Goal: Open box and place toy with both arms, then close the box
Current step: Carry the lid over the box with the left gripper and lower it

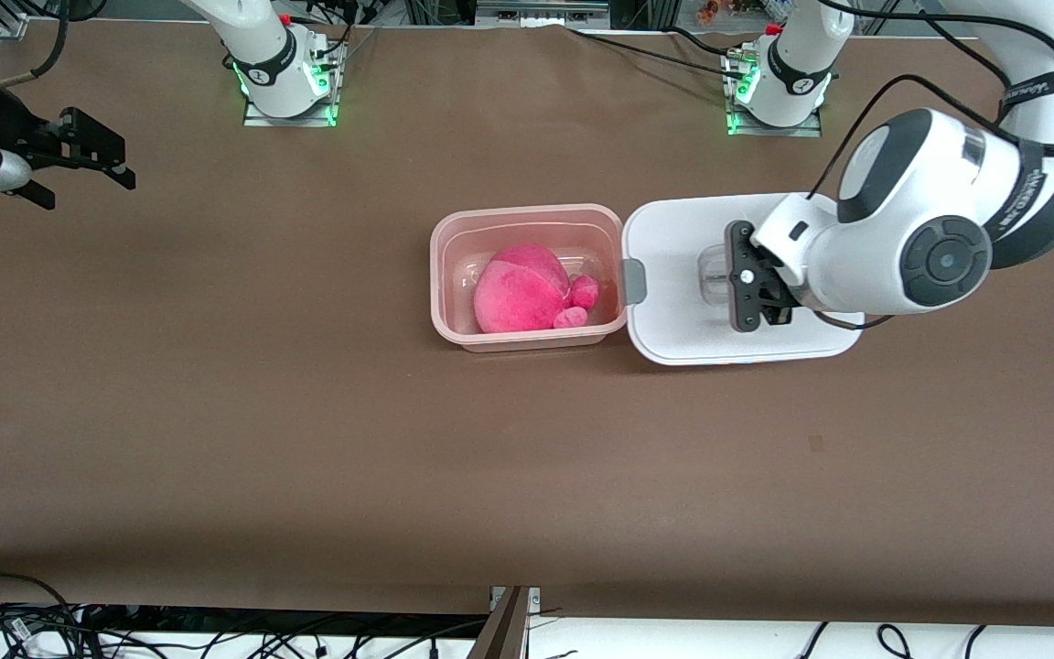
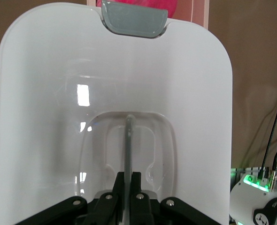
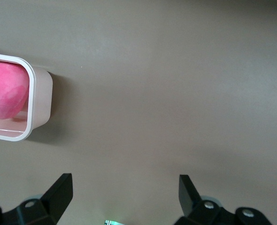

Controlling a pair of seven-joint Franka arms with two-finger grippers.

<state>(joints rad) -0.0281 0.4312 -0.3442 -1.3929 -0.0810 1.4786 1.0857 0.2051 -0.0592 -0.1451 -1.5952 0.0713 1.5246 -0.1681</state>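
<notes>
Brown table [image 1: 307,439]: toy [image 1: 527,291] already in box [image 1: 527,340], right hand [image 1: 79,156] waits open over the table's right-arm end — left hand [image 1: 751,291], clamped on the lid [image 1: 673,275] handle [image 2: 129,140], should keep it level, centre over the rim, press down.

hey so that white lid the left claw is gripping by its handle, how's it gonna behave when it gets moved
The lid looks thin, flat plastic, so probably light and fairly stiff. The left claw pinches only its thin clear handle, so the lid may tilt or swing. Its glossy surface suggests it could slip.
</notes>
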